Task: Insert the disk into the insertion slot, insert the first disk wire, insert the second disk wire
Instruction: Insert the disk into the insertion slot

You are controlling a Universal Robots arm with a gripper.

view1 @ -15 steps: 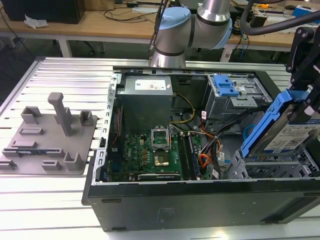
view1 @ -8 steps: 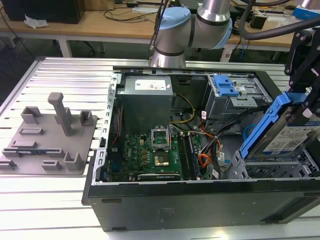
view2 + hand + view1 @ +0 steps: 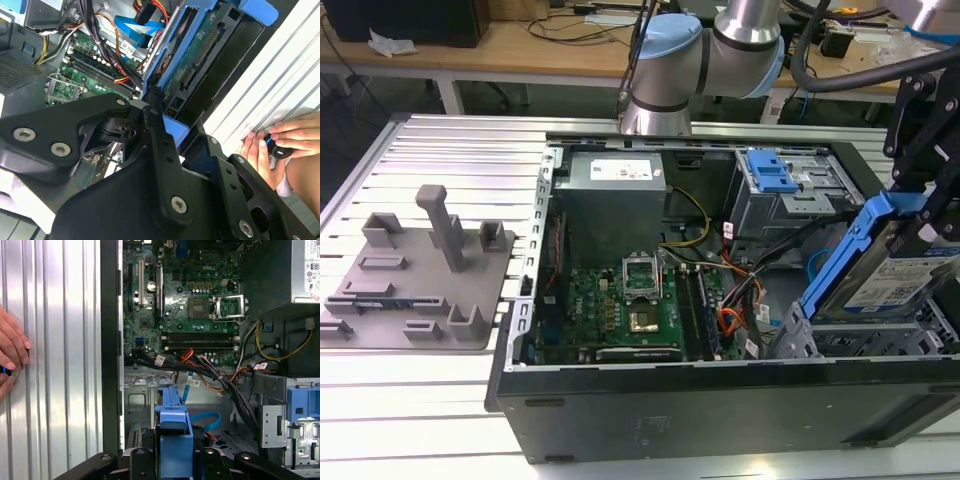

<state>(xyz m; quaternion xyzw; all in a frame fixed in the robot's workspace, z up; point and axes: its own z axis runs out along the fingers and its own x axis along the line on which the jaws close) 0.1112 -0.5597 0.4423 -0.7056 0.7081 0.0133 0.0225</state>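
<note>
Ext view, L to R: grey fixture plate (image 3: 410, 300) w/ upright pegs lies at 9 o'clock on the ribbed alu table (image 3: 440, 150), apart from the open PC case (image 3: 720, 410). Inside the case, PSU (image 3: 615, 175) is at 11, mobo (image 3: 620, 310) at 7 and blue-latched bay (image 3: 775, 175) at 1. Red-orange first disk wire (image 3: 728, 320) lies btwn mobo and the insertion slot (image 3: 860, 342), the low grey cage at 4 o'clock in the case corner. In first wrist view the blue second disk wire (image 3: 205, 418) curls on the case floor, w/ a black cable bundle (image 3: 235, 390) crossing just beside it.

The disk (image 3: 900, 285) is at 3 o'clock over the slot, not seated. It's tilted, label side toward the ext camera. Its blue carrier rail slants approx 7 to 1 o'clock, low end nearest the cage. Can't tell if it touches the cage. The gripper (image 3: 173, 460) has its fingers clamped on the carrier's end. A person's hand (image 3: 12, 357) rests on the table outside the case wall.
</note>
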